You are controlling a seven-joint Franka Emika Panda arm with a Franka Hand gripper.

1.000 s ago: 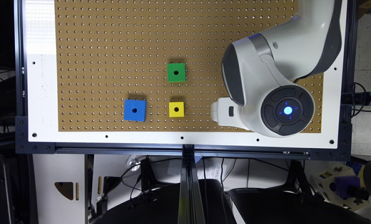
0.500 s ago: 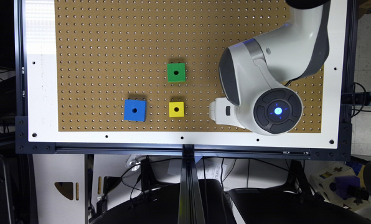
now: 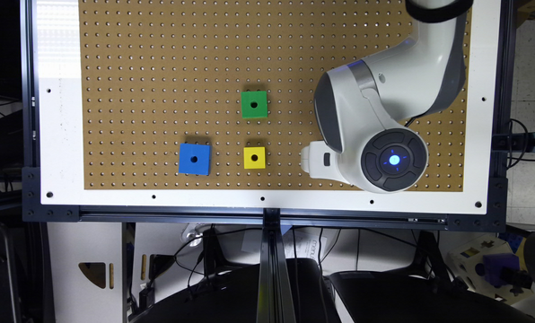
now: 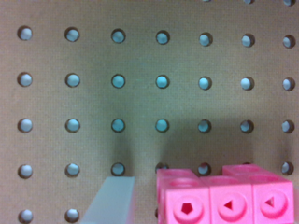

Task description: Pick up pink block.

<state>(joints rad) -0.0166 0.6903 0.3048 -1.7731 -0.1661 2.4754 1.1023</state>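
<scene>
One pink block lies on the pegboard table, seen close in the wrist view: a hard plastic brick, probably light and stiff, its smooth walls likely a little slippery, its facing side showing three round sockets. The best hold, I judge, is across its two flat opposite walls, squarely, so that it cannot twist out. A pale finger stands just beside one end of the block, with a narrow gap between them. The fingers are spread wide apart. In the exterior view the gripper hangs well apart from the yellow cube
</scene>
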